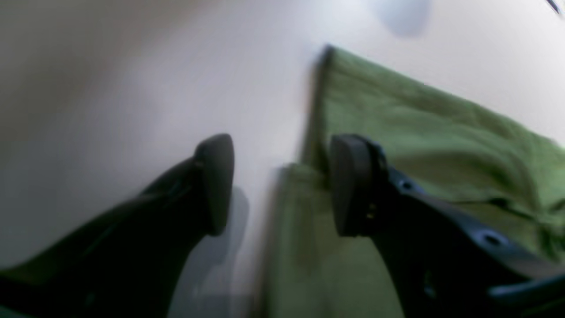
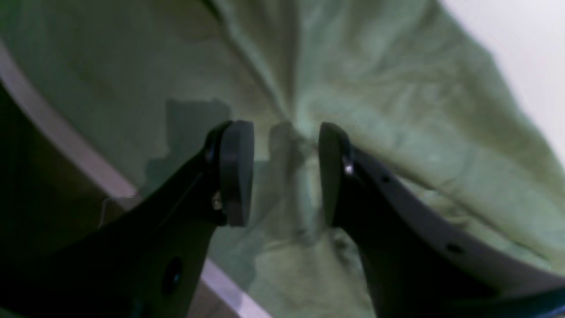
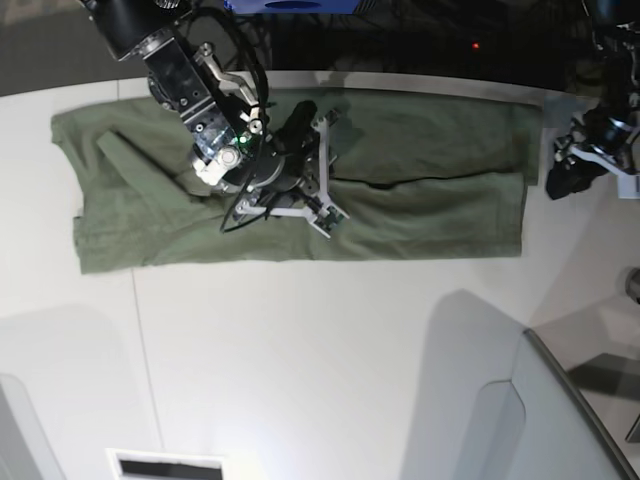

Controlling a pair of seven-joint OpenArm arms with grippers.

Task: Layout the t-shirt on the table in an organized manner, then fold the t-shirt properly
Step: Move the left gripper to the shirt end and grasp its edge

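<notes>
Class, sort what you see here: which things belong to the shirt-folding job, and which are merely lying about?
Belongs to the job:
- t-shirt, spread along the far edge
- table
- right gripper, open over the shirt
- left gripper, open at the shirt's edge

Lying about:
- grey panel at the near corner
- slotted white plate at the near edge

A: t-shirt — soft matt olive cloth, creased, fine weave fuzz in the left wrist view.
B: Table?
A: Smooth white, slight sheen, thin dark seam at 9 o'clock.
B: Grippers?
A: Left gripper: matt black plastic-looking fingers, smooth pads. Right gripper: same matt black, small shiny metal screw on one finger.
B: Corner panel at 5 o'clock?
A: Grey, smooth, dull.
</notes>
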